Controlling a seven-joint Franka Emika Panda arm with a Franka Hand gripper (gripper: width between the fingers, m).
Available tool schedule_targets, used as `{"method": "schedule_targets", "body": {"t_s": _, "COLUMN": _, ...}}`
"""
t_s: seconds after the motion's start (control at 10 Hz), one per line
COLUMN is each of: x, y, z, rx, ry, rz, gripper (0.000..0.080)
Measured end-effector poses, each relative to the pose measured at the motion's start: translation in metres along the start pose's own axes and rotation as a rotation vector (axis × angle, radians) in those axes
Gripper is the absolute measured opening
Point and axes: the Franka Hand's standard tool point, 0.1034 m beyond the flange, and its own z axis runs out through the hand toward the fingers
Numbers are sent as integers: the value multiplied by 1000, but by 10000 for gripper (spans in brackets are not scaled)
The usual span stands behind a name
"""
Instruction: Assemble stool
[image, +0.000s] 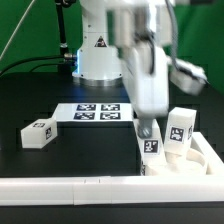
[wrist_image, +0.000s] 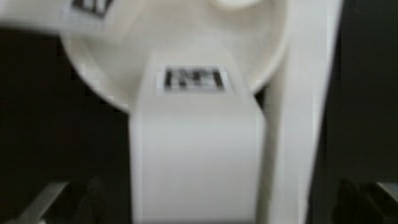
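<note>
Three small rectangular white plastic leg blocks with black-and-white square tags are showing in the exterior view. The lying leg block (image: 38, 133) is resting on the black counter (image: 80, 152) toward the exterior view's left, well apart from the others. The spare leg block (image: 180, 126) is standing at the exterior view's right. The upright leg block (image: 150, 146) is standing directly beneath the tool (image: 148, 128). In the wrist view this upright block is filling the middle, and the round, rimmed white plastic seat disc (wrist_image: 125, 50) is lying just beyond its far end. The two seem to be meeting, though blur is hiding whether the joint is fully home. The tool's jaws are standing apart, with one of the fingertips (wrist_image: 45, 205) on each side of the block and dark gaps between, so they are clamping nothing. The step in hand is probably freeing or re-gripping this leg. Doing it well is calling for keeping both fingers equally clear of the block's faces, travelling straight along its length, and avoiding the spare leg block just beside it.
</note>
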Motion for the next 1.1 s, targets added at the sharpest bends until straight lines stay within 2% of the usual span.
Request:
{"method": "schedule_targets", "body": {"t_s": 0.1, "x": 13, "y": -1, "z": -11, "rx": 14, "ry": -2, "rz": 9, "gripper": 648}}
{"method": "schedule_targets", "body": {"t_s": 0.7, "x": 11, "y": 2, "z": -6, "rx": 7, "ry": 1, "rz": -13, "gripper": 649}}
{"method": "schedule_targets", "body": {"t_s": 0.8, "x": 24, "y": 5, "z": -6, "rx": 32, "ry": 5, "rz": -115, "gripper": 649}}
{"method": "schedule_targets", "body": {"t_s": 0.9, "x": 43, "y": 15, "z": -6, "rx": 43, "ry": -3, "rz": -156, "gripper": 649}}
{"method": "schedule_targets", "body": {"t_s": 1.0, "x": 62, "y": 20, "z": -8, "rx": 44, "ry": -5, "rz": -276, "gripper": 649}}
{"method": "schedule_targets", "body": {"t_s": 1.1, "x": 73, "y": 26, "z": -6, "rx": 38, "ry": -3, "rz": -366, "gripper": 649}}
